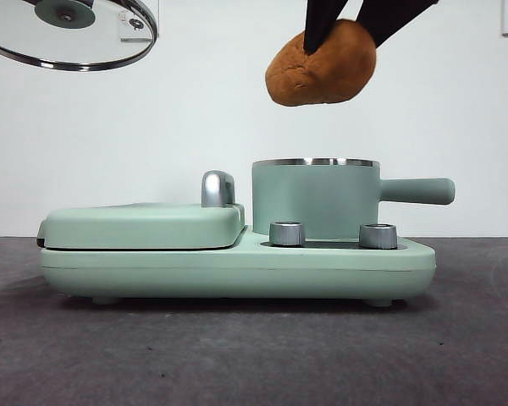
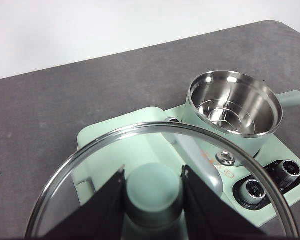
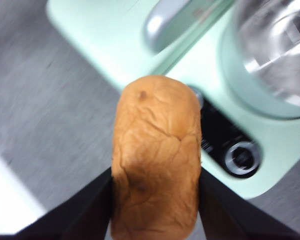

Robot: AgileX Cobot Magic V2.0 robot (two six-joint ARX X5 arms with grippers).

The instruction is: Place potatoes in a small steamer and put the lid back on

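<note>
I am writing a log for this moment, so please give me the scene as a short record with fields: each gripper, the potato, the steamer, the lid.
left gripper: shut on the lid's green knob, holding it in the air
lid: raised high, off to the side of the steamer
right gripper: shut on the potato
potato: in the air above the steamer, not yet inside
steamer: uncovered, seated on the green cooker base; its steel inside is empty
griddle cover: closed
</note>
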